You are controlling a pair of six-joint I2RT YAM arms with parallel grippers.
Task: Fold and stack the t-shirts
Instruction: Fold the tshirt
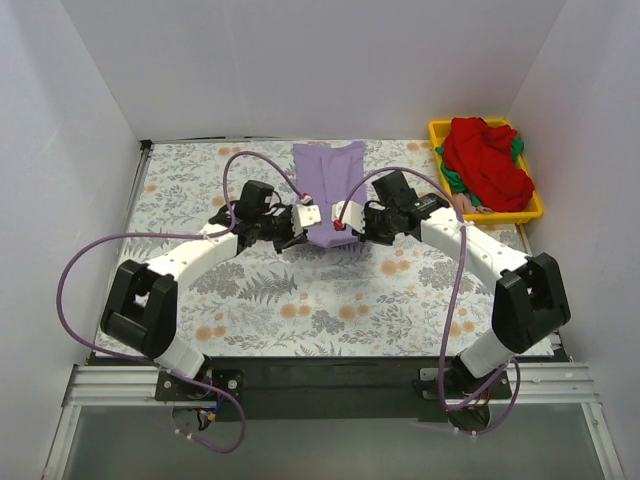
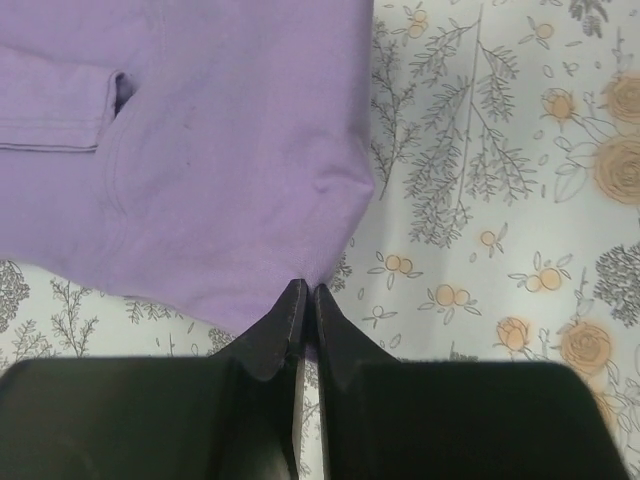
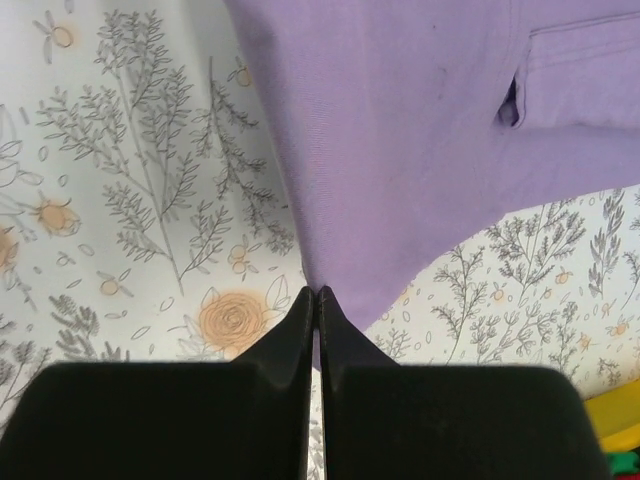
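We find the left claw (image 2: 305, 292) and right claw (image 3: 316, 295) each clamped on a near corner of the lavender t-shirt (image 1: 328, 178). We judge this paired hold lets the edge lift evenly for folding.

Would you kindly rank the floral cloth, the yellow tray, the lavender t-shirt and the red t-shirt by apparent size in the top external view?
1. floral cloth
2. yellow tray
3. lavender t-shirt and red t-shirt: too alike to rank
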